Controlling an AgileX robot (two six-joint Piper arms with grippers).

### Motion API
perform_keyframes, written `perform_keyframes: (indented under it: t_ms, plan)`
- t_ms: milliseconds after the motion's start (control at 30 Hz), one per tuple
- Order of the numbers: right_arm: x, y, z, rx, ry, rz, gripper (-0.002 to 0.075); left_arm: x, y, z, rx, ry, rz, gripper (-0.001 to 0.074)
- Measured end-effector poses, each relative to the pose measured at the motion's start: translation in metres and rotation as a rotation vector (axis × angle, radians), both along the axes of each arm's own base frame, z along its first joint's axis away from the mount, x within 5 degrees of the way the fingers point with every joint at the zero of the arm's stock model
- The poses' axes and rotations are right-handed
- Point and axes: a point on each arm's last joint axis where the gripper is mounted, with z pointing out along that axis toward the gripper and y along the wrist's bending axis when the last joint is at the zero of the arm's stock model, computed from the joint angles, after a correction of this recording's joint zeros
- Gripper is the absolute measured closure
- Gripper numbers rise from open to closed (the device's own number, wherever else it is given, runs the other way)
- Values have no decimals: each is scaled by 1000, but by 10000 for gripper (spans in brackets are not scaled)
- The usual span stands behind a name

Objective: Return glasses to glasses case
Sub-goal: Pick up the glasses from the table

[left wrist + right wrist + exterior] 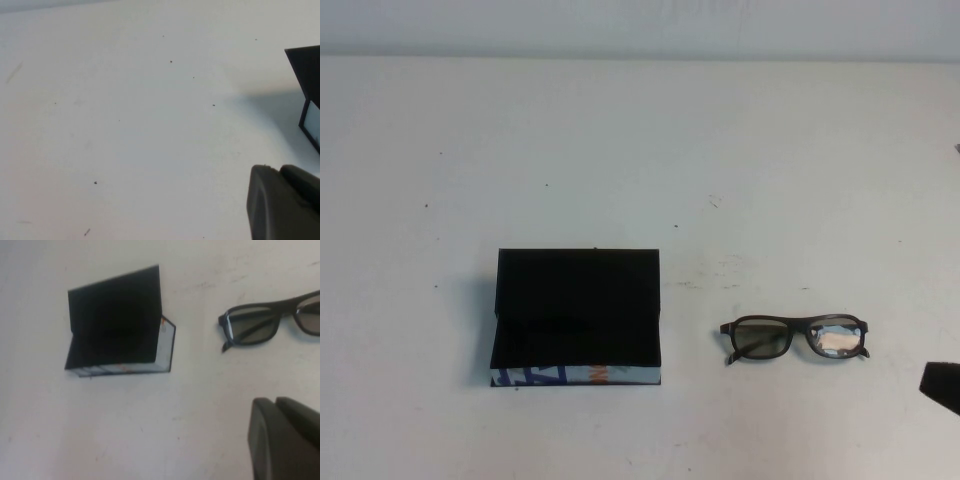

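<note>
The glasses case [578, 318] lies open on the white table, left of centre, its flap lid raised at the back and its blue, white and orange patterned edge facing me. The dark-framed glasses [760, 338] lie flat on the table to the right of the case, apart from it. My right gripper [941, 385] shows only as a dark tip at the right edge, near the glasses. In the right wrist view the gripper [274, 401] is shut and empty, with the glasses [252, 329] and the case [117, 320] ahead. My left gripper [279, 169] is shut and empty, well away from the case [307, 75].
The white table [640, 150] carries small dark specks and scuff marks. A pale wall runs along its far edge [640, 50].
</note>
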Motion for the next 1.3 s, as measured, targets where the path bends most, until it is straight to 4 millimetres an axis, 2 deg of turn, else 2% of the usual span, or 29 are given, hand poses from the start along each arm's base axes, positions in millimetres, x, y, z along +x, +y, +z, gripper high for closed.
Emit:
perform_keyframes:
  t_ms: [267, 400, 600, 733, 933, 1100, 1300]
  plan:
    - [55, 1, 9, -161, 150, 163, 739, 0, 0, 0, 0, 0, 0, 734]
    - [75, 4, 15, -253, 159, 237, 739, 0, 0, 0, 0, 0, 0, 734]
    - [101, 40, 19, -505, 101, 535, 739, 0, 0, 0, 0, 0, 0, 734]
    - [117, 64, 14, -639, 59, 729, 739, 0, 0, 0, 0, 0, 0, 734]
    - [151, 80, -1, -843, 56, 985, 734, 0, 0, 0, 0, -2, 0, 734]
    - [178, 88, -20, -922, 17, 1153, 662, 0, 0, 0, 0, -2, 0, 734]
    - [196, 91, -34, -1023, -48, 1292, 469, 0, 0, 0, 0, -2, 0, 734]
